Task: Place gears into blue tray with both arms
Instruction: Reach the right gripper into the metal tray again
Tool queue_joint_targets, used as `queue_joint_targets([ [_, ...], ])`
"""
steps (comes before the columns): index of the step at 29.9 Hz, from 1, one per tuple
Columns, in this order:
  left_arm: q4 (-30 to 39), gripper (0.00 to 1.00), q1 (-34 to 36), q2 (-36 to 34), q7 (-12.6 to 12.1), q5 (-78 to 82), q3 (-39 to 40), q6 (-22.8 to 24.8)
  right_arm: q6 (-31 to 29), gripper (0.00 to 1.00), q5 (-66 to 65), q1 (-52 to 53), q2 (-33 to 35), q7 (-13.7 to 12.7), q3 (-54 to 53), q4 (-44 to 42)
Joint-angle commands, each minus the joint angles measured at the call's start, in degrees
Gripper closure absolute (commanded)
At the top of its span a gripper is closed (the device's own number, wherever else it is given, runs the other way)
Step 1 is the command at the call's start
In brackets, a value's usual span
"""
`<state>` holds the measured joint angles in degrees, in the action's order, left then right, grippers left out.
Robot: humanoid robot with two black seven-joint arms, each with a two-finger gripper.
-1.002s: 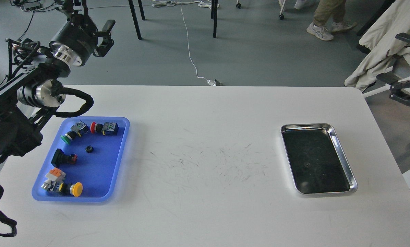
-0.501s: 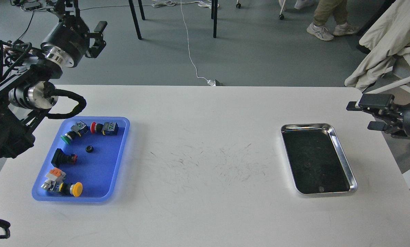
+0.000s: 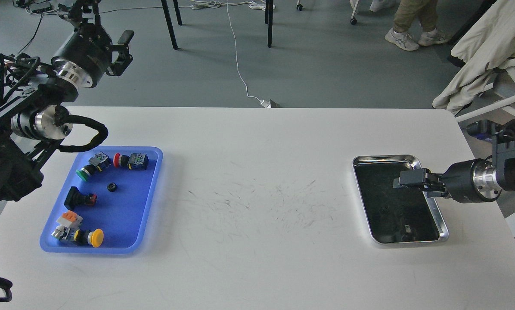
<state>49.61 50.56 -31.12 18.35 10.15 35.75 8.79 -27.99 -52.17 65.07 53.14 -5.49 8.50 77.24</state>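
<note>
**Right claw over the steel tray, one gear already in the blue tray**

Your right claw [image 3: 398,182] reaches in from the right, pointing steeply down over the steel tray [image 3: 433,206]; its fingers read as one dark block, so you cannot tell whether it is open. Below and just left of it, a faint toothed speck, the second gear [image 3: 385,209], lies on the dark tray floor, hard to make out. Your left claw [image 3: 124,49] hangs above the floor beyond the tabletop [image 3: 257,172], wide open and empty. Below it sits the blue tray [image 3: 152,198], long axis running toward you, with the first gear [image 3: 111,187] lying flat among push-buttons [image 3: 130,160].
</note>
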Motion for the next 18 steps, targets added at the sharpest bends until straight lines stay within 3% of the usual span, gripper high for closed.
queue_joint_targets([
  [1, 0.0, 0.02, -0.1, -0.8, -0.1, 0.0, -0.2, 0.0, 0.0, 0.04, -0.1, 3.2, -4.7, 0.0, 5.3, -2.3],
  [12, 0.0, 0.02, -0.2, -1.2, -0.2, 0.0, -0.3, 0.0, 0.0, 0.06, -1.4, 4.1, -14.1, 0.0, 12.2, -9.4],
  [18, 0.0, 0.02, -0.2, -1.8, -0.2, 0.0, -0.3, 0.1, 0.0, 0.13, -1.4, 4.2, -16.8, 0.1, 13.2, -11.3],
])
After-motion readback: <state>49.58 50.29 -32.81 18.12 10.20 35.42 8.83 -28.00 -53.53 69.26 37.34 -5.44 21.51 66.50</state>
